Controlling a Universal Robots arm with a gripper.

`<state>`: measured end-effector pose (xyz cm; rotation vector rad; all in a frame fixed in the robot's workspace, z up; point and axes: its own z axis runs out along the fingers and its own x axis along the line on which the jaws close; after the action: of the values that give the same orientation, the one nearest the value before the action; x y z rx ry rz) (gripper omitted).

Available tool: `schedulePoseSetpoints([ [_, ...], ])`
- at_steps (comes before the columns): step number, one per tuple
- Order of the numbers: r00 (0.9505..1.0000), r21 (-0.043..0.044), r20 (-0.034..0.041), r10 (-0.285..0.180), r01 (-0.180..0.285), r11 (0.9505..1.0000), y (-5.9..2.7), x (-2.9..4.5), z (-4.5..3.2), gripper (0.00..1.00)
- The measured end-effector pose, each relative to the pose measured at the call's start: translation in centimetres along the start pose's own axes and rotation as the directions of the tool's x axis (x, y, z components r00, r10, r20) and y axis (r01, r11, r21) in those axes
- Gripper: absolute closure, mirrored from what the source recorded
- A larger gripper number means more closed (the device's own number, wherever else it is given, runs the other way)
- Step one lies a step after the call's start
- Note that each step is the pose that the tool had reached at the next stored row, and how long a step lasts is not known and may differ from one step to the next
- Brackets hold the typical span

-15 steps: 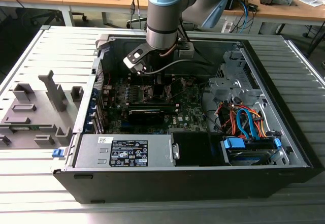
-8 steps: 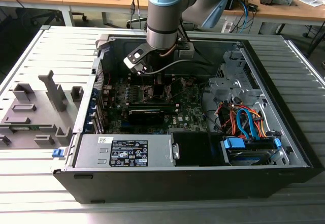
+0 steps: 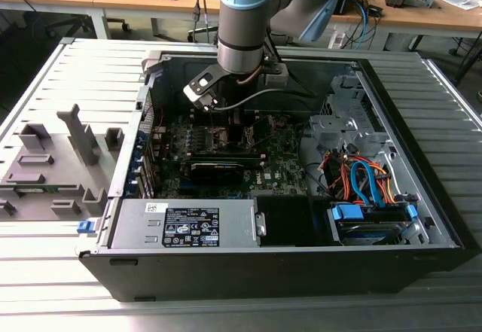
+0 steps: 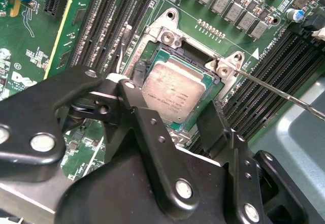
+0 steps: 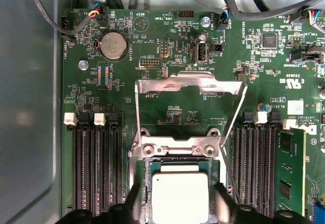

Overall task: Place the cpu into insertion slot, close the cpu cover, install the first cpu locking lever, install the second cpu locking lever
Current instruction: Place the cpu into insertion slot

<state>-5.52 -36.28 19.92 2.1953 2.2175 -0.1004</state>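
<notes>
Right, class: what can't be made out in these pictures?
First wrist view: one side of the cpu and insertion slot, cut off by the picture edge.
Second wrist view: the cpu's near corner, behind the gripper.
Exterior view: the insertion slot, hidden under the arm.

The cpu (image 4: 175,93) is seen lying flat within the insertion slot (image 4: 167,33), its silvery face turned up. The gripper (image 4: 170,104) is held close over it, its black fingers (image 4: 139,107) spread to either side of the chip and apparently clear of its edges. A thin metal lever (image 4: 277,90) is seen running out from the slot's corner, across long black memory slots (image 4: 114,21) set in the green motherboard (image 4: 30,56).
</notes>
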Motion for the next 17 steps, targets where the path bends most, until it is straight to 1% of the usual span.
schedulePoseSetpoints([
  [1, 1.0, 0.0001, 0.0001, 0.0, 0.0, 1.0, 0.0, 0.0, 0.0, 0.32],
  [17, 1.0, 0.0003, 0.0003, 0.0, 0.0, 1.0, 0.0, 0.04, -0.18, 0.32],
])
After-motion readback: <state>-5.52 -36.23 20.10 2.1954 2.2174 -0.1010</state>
